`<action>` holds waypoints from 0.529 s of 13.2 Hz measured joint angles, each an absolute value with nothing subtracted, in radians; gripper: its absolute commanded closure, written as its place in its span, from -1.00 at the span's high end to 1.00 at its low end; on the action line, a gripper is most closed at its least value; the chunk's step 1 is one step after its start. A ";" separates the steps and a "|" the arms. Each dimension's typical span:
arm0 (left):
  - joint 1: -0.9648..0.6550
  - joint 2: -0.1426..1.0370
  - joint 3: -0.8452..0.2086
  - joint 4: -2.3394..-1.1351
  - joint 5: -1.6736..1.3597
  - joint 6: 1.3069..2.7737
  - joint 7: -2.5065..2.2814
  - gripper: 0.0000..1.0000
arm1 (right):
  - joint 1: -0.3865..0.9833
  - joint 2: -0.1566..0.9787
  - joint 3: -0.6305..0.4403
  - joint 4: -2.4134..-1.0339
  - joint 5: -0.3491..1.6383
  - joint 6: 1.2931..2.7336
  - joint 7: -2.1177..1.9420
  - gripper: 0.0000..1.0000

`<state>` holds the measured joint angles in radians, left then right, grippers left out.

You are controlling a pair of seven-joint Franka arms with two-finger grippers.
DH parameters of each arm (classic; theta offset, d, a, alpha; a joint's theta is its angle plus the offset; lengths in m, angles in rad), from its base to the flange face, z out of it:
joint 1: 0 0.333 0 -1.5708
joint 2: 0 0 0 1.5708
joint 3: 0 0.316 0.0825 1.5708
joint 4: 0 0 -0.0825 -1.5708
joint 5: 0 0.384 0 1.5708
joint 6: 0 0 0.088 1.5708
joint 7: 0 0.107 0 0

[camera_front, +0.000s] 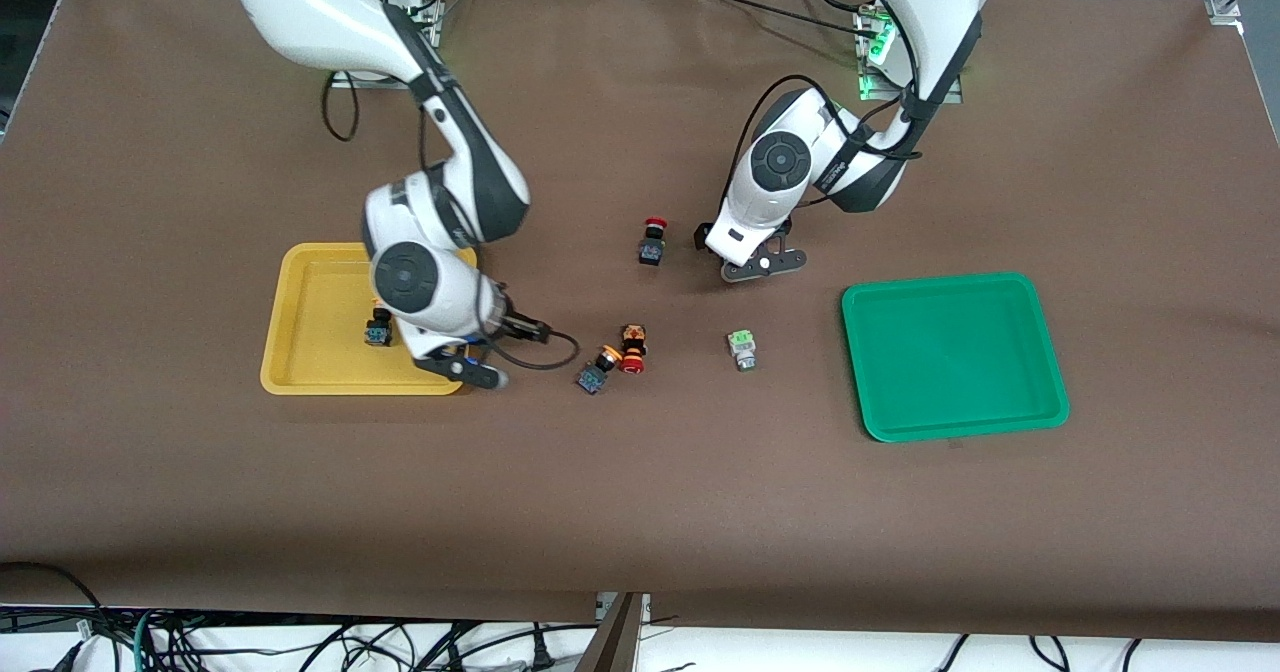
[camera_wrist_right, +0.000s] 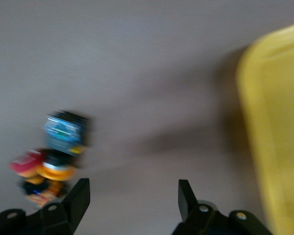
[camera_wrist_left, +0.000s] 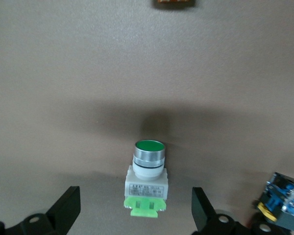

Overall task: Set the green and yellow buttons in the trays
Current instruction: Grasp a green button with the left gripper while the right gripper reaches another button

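Observation:
A green button point(camera_front: 741, 349) lies on the brown table between the trays: white body, pale green base, round green cap point(camera_wrist_left: 149, 146). My left gripper point(camera_front: 762, 262) hangs open above the table, and the left wrist view shows that button point(camera_wrist_left: 146, 182) just ahead of its spread fingers point(camera_wrist_left: 68, 203). One yellow button point(camera_front: 379, 328) lies in the yellow tray point(camera_front: 300, 297). Another yellow button point(camera_front: 597, 370) lies on the table, touching a red one point(camera_front: 632, 348). My right gripper point(camera_front: 480, 369) is open and holds nothing, over the table beside that tray. The green tray point(camera_front: 953, 355) holds nothing.
A second red-capped button point(camera_front: 652, 242) stands close to my left gripper, toward the right arm's end. The right wrist view shows the yellow and red pair point(camera_wrist_right: 51, 156) to one side and the yellow tray point(camera_wrist_right: 277, 137) to the other.

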<state>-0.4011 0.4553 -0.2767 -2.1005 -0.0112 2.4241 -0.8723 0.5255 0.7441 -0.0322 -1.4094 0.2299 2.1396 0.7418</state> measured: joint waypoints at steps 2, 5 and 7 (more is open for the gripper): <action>-0.401 0.467 -0.276 -2.102 -0.005 2.427 -0.876 0.67 | 0.531 0.886 -0.011 -1.238 0.251 2.214 0.845 0.62; -0.401 0.485 -0.276 -2.106 -0.005 2.459 -0.902 0.43 | 0.549 0.989 0.002 -1.153 0.254 2.298 0.909 0.62; -0.404 0.499 -0.278 -2.107 -0.004 2.477 -0.925 -0.17 | 0.559 1.002 0.002 -1.143 0.254 2.305 0.931 0.62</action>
